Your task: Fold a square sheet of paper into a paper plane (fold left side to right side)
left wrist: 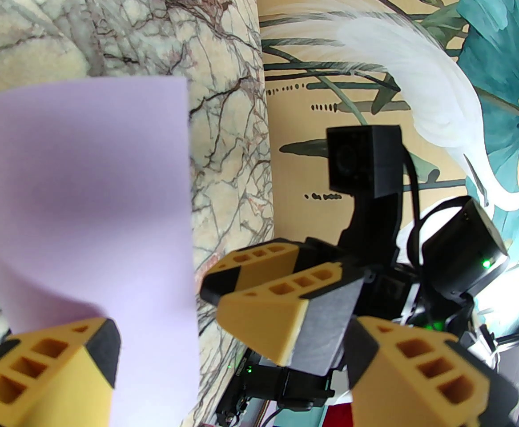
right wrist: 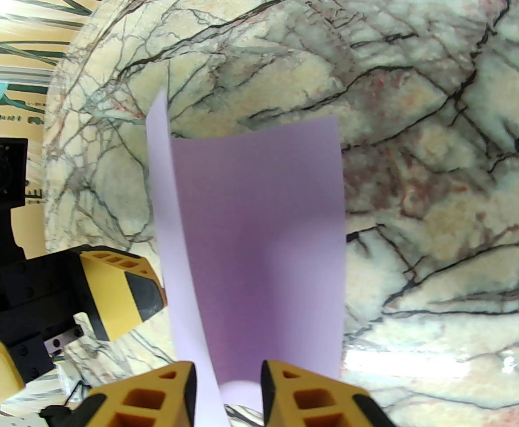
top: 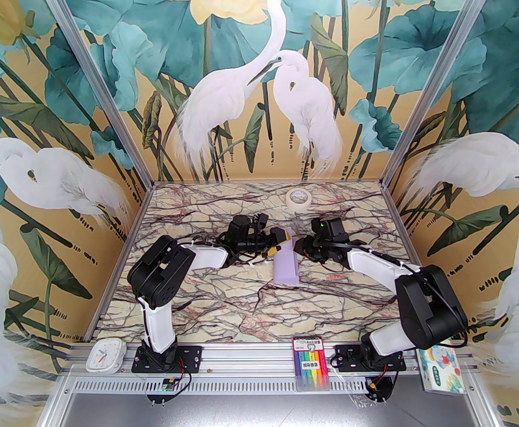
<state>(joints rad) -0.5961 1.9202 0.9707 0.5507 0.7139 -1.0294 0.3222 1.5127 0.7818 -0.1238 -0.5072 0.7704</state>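
The lavender sheet of paper (top: pixel 285 265) lies near the middle of the marble table (top: pixel 223 300), bent loosely over itself into a narrow strip running from 12 to 6 o'clock. It is not creased. In the right wrist view one layer rests flat on the marble, while the other rises from a rounded bend and stands up along the 9 o'clock side.

The right gripper (right wrist: pixel 228 378) comes in at the strip's far end from about 2 o'clock. Its jaws are a little apart, and the raised flap passes through the gap close to one finger without being pinched.

The left gripper (top: pixel 281 240) reaches in from about 10 o'clock, just beside the right one. Its jaws are spread wide and hold nothing. In the left wrist view a corner of the sheet hangs behind one yellow finger (left wrist: pixel 50 372).

A white tape roll (top: pixel 298 198) sits at 12 o'clock from the sheet, near the back wall. On the front rail are a small white clock (top: pixel 104 355) at 7 o'clock, a pack of coloured markers (top: pixel 311 363) at 6 o'clock and a tissue pack (top: pixel 441 369) at 4 o'clock.
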